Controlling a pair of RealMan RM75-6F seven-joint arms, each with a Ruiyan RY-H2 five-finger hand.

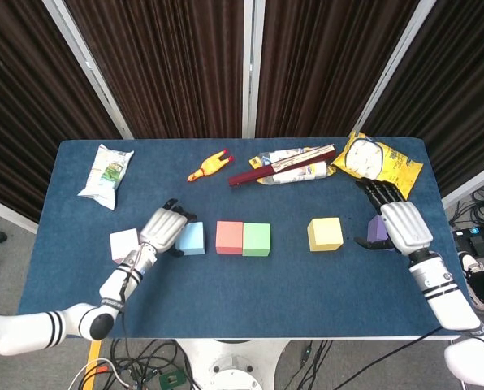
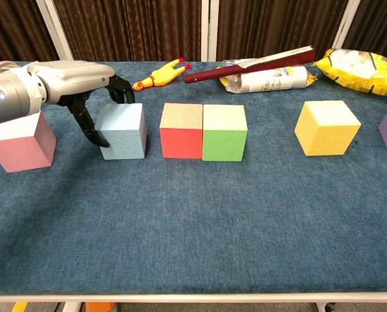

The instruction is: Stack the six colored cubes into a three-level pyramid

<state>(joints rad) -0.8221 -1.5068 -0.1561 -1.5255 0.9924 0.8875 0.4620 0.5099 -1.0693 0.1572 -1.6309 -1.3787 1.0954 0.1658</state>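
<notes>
Six cubes lie in a loose row on the blue table. From the left they are the pink cube, light blue cube, red cube, green cube, yellow cube and purple cube. Red and green touch. My left hand grips the light blue cube, thumb on its front face near the left edge and fingers curled over its back edge. A small gap separates this cube from the red cube. My right hand hovers over the purple cube with fingers spread; the chest view does not show it.
Along the far side lie a rubber chicken, a maroon stick on a white tube, a yellow snack bag just beyond my right hand, and a white-green packet at the far left.
</notes>
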